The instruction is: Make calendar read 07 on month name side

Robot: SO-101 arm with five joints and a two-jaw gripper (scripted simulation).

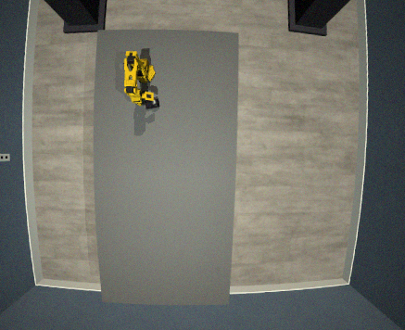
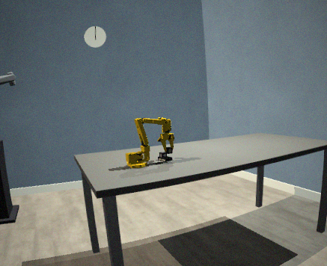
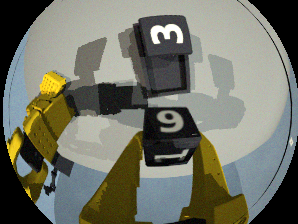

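Note:
In the wrist view my gripper [image 3: 170, 152] is shut on a black cube [image 3: 170, 137]. The cube shows a white 9 on its upper face and another white digit, hard to read, on the face toward the camera. I hold it above the table, just in front of the dark calendar tray [image 3: 166, 75]. A second black cube [image 3: 162, 35] with a white 3 on top stands at the tray's far end. The month's name is not visible. In the exterior view the gripper [image 2: 167, 150] hangs just above the tray [image 2: 164, 158]. In the top view the gripper [image 1: 151, 102] is over the tray.
The yellow arm's base [image 2: 136, 159] stands near the table's left end, close behind the tray. The grey table [image 1: 165, 167] stretches far to the other side. The table's edge lies behind the base.

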